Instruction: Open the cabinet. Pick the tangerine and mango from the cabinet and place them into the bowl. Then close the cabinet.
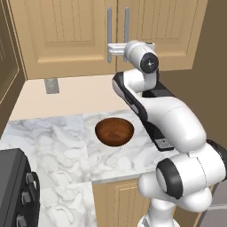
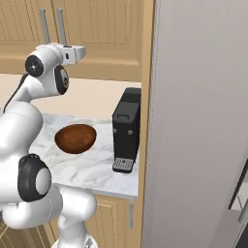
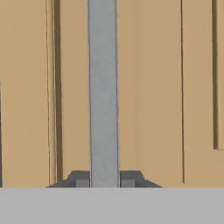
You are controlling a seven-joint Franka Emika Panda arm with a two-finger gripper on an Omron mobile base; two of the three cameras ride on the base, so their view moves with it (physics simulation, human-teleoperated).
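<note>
- claw (image 3: pixel 105 179) clamped on a vertical silver bar handle (image 3: pixel 103 87) of the cabinet (image 1: pixel 66 35); hand view has one dark fingertip (image 3: pixel 78 178) on each side of the bar, both pressed against it
- left base view: claw (image 1: pixel 110 50) reaches left from the white wrist and meets the right of the two handles (image 1: pixel 109 33) near its lower end; the left handle sits just beside it
- right base view: two handles up top left (image 2: pixel 45 24), wrist housing (image 2: pixel 72 53) just below and to the right of them; claw tips themselves too hidden to make out there
- cabinet is light tan wood, two panelled doors, both shut flush; it hangs on the wall above the worktop (image 1: pixel 57 142)
- no fruit visible, doors closed
- bowl (image 1: pixel 114 131) dark reddish-brown, round, upright on the marble worktop, well below the claw and nearer the robot base; nothing in it
- right base view: bowl (image 2: pixel 75 138) sits just left of a black coffee machine (image 2: pixel 127 128), not touching
- bowl well apart from the claw; the arm's elbow passes beside it
- grey wall outlet (image 1: pixel 52 85) on the backsplash under the cabinet, left of the claw
- dark appliance with knobs (image 1: pixel 17 190) at the lower left of the left base view
- tall grey panel (image 2: pixel 198 121) on the right side of the right base view
</note>
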